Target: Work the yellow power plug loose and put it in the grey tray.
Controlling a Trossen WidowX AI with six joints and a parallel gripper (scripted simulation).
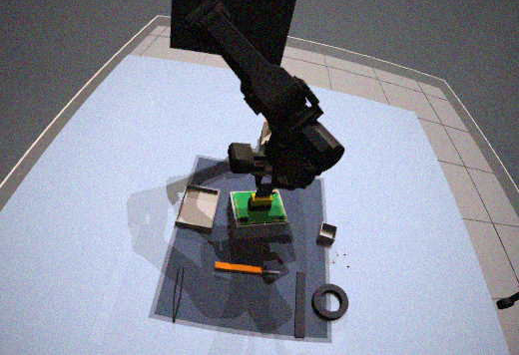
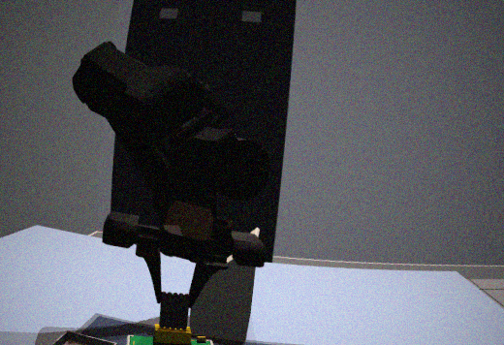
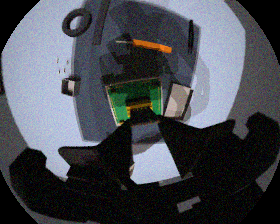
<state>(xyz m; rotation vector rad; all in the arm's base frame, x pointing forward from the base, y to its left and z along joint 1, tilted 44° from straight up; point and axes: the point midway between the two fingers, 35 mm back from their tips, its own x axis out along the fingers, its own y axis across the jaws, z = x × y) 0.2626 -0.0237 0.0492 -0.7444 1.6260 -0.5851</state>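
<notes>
The yellow power plug (image 1: 261, 200) (image 2: 172, 333) (image 3: 141, 104) sits in its socket on the green circuit board (image 1: 252, 211) (image 3: 126, 95), which rests on a grey block on the dark mat (image 1: 200, 285). My gripper (image 1: 262, 191) (image 2: 173, 301) (image 3: 143, 119) comes down from above and is shut on the plug's dark upper part. The arm leans over the board from the back. The grey tray (image 1: 198, 207) (image 3: 177, 100) lies just left of the board in the top view and holds nothing.
On the mat lie an orange-handled screwdriver (image 1: 239, 267) (image 3: 151, 46), thin tweezers (image 1: 178, 292), a dark bar (image 1: 299, 304) and a small grey box (image 1: 326, 233) (image 3: 70, 85). A dark ring (image 1: 329, 301) (image 3: 76, 23) lies at the mat's corner. A tall dark panel (image 2: 213, 64) stands behind.
</notes>
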